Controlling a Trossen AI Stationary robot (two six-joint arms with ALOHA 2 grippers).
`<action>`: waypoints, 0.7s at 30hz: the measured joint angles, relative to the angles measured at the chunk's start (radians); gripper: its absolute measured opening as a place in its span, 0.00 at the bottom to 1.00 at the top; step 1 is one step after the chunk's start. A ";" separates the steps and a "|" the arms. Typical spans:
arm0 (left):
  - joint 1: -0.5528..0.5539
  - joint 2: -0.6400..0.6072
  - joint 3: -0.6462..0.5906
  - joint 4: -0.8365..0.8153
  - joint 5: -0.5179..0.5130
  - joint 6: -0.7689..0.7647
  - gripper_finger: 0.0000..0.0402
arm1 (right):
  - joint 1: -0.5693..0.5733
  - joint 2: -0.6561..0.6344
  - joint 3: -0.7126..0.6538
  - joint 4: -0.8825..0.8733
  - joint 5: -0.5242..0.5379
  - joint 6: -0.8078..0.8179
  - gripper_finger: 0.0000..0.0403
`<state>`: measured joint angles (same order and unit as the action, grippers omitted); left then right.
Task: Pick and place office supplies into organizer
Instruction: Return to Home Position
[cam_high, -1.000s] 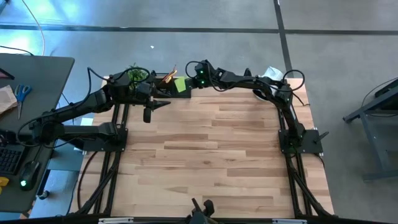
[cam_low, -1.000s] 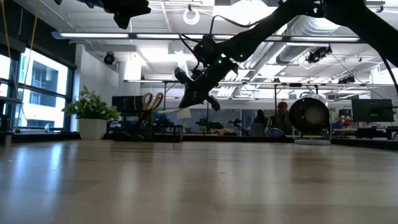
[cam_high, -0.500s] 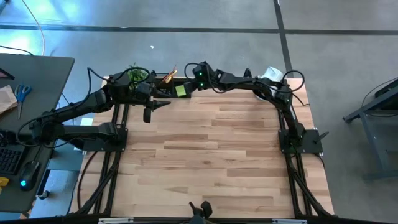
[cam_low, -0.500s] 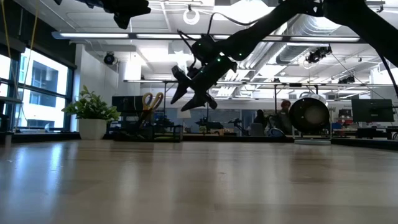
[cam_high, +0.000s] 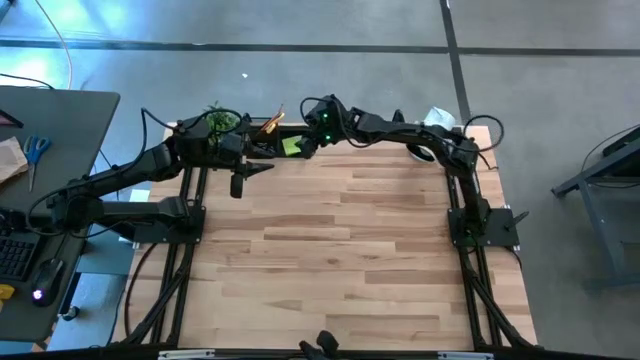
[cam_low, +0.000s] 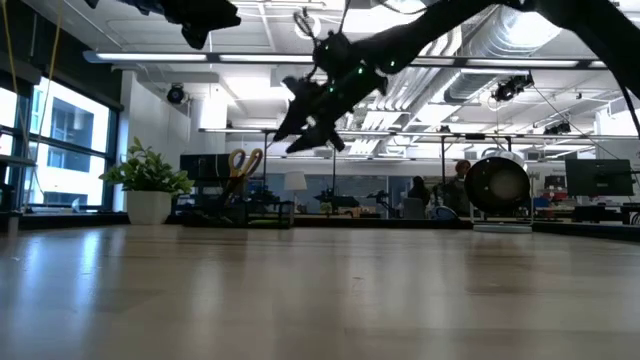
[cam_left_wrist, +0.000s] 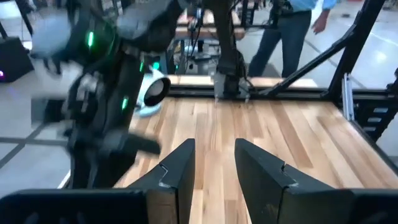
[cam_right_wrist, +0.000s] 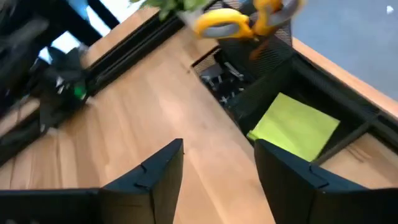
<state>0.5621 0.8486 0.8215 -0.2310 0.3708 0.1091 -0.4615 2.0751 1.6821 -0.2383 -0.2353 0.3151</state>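
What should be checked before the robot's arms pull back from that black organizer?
1. The right hand is empty: ok; it is open with nothing in it.
2. The lime-green sticky-note pad is placed: ok; it lies flat in a compartment of the organizer.
3. The right hand is above the organizer: ok; the low view shows it high over the table.
4. The yellow-handled scissors are stowed: ok; their handles stick up from the cup section.
5. The left hand is empty: ok; it is open and holds nothing.
6. The person beyond the table is out of reach: cannot tell.
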 joint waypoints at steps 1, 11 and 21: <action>0.000 0.000 0.000 -0.013 -0.006 0.006 0.25 | 0.005 -0.019 0.000 -0.025 0.007 -0.027 0.46; 0.000 0.091 -0.002 -0.155 -0.152 0.018 0.25 | 0.142 -0.245 -0.047 -0.340 0.548 -0.126 0.33; 0.000 0.222 -0.002 -0.087 -0.173 0.088 0.25 | 0.288 -0.590 -0.482 -0.171 0.599 -0.151 0.22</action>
<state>0.5625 1.0701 0.8200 -0.3175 0.1979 0.1976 -0.1737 1.4855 1.2005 -0.4088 0.3632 0.1644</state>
